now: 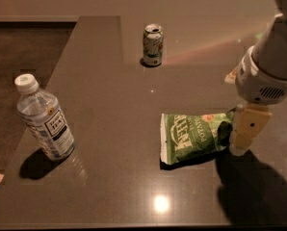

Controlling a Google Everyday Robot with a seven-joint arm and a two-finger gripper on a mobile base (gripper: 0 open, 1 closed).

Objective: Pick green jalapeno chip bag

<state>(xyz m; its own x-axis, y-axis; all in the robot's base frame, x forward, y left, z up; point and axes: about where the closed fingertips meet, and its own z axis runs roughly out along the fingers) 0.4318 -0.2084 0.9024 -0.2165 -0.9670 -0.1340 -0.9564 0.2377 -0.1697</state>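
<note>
right end of the green jalapeno chip bag [191, 138] behind the hand [236, 146], arm [273, 57] cropped at right

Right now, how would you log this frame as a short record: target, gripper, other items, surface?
target: green jalapeno chip bag, lying flat on the table, right of centre
gripper: gripper, low at the bag's right end; open, not gripping the bag yet
other items: water bottle with a white cap, standing near the left edge; drink can, standing at the far side
surface: dark glossy table
task status: bag not lifted
</note>
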